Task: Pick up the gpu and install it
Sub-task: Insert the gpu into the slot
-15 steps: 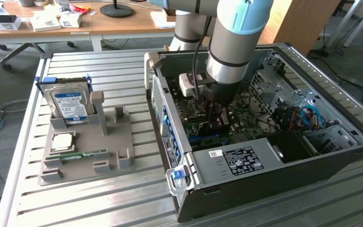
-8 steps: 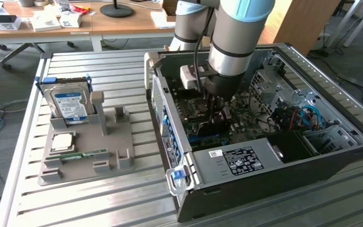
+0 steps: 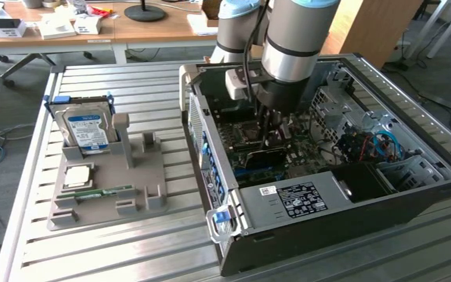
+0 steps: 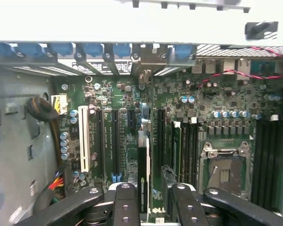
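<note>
The gpu shows edge-on in the wrist view as a thin card standing upright on the green motherboard, in line with a long slot and reaching toward the case's rear brackets. My gripper straddles it, one finger close beside the card. Between the card and the other finger, a strip of bare board is visible, so the jaws stand open. In the exterior view my gripper reaches straight down into the open computer case, with the gpu's dark face just below it.
An empty CPU socket lies beside the memory slots. On the slatted table at the exterior view's left, a grey holder carries a blue-labelled hard drive, a CPU and a memory stick. Cables fill the case's right side.
</note>
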Controlling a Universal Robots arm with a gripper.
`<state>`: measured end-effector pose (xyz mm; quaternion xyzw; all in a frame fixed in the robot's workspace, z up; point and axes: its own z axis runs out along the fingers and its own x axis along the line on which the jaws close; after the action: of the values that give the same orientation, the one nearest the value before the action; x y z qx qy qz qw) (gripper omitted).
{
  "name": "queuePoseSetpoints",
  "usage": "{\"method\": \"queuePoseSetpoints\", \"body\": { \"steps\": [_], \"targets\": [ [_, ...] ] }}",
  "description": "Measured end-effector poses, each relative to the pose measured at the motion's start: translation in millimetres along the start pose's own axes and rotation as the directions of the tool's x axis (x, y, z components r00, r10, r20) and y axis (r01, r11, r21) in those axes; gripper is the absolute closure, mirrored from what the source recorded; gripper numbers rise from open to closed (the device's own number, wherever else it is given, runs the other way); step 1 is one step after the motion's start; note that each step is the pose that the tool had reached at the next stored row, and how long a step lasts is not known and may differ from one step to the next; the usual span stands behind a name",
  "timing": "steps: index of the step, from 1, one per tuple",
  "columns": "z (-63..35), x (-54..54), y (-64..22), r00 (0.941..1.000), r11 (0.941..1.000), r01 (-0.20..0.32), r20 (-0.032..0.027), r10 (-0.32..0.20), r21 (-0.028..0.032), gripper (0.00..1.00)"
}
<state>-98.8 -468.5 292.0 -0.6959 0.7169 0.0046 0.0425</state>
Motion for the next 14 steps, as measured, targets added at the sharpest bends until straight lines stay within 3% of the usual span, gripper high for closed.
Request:
{"method": "queuePoseSetpoints", "body": {
  "steps": [8,14],
  "targets": [
    [-23.3,-1.7,-1.3,1.0,1.0,0.0,-0.0003,0.0,0.0,0.67],
    [-24.7,-1.8,-1.5,1.0,1.0,0.0,-0.0005,0.0,-0.0001,0.67]
  ]
}}
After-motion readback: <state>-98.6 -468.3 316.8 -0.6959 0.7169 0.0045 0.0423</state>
